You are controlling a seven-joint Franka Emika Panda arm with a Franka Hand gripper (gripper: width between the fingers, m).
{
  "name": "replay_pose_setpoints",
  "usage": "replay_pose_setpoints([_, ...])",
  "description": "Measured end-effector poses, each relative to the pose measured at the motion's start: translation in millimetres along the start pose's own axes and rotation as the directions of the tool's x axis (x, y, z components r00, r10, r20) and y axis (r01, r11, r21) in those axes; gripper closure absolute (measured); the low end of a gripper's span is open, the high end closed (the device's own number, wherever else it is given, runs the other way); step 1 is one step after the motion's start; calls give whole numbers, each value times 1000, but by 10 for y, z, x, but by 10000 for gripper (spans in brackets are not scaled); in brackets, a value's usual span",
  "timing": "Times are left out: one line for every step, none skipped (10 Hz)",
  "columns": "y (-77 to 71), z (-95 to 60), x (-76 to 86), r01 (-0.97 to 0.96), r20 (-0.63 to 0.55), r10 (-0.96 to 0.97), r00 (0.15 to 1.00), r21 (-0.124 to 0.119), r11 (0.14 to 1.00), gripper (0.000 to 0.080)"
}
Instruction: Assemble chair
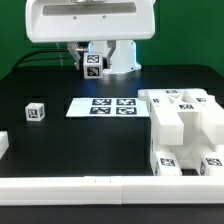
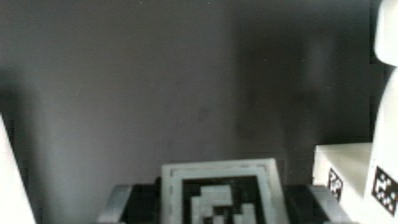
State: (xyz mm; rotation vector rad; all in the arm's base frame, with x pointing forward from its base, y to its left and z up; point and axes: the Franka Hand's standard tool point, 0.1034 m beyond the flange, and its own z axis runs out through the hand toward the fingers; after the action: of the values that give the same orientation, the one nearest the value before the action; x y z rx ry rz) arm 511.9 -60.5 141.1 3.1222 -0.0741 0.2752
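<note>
My gripper [image 1: 92, 68] hangs over the middle-front of the table, raised above the black surface, shut on a small white tagged chair part [image 1: 93, 64]. In the wrist view that part [image 2: 221, 185] sits between my dark fingers [image 2: 134, 203], its tag facing the camera. The large white chair assembly [image 1: 185, 125], blocky slabs with several tags, stands on the exterior view's right, apart from the gripper. Its edge shows in the wrist view [image 2: 359, 172]. A small white tagged cube [image 1: 36, 112] lies alone on the exterior view's left.
The marker board [image 1: 110, 105] lies flat in the middle of the table, behind the gripper. A long white border rail [image 1: 90, 188] runs along the front edge, with a short rail piece [image 1: 3, 146] at the left. The robot's white base [image 1: 88, 20] is at the back.
</note>
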Motion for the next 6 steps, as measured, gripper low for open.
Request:
replay_pose_setpoints([32,8,-11,0,-64,-1,998,-17,1000,519])
replay_pose_setpoints([33,-6,13,2,-114,-5,993,-32,999,519])
replay_pose_setpoints([-50,-128,140,21,-242,-35,970,-62,998,519])
replay_pose_setpoints([-133,-244,189,25,-353,-54,934,-88,996,519])
replay_pose_setpoints([-296,-352,221,23,-432,-60,900,-89,996,519])
replay_pose_setpoints([-440,-374,220,24,-466,-59,883,-82,996,519])
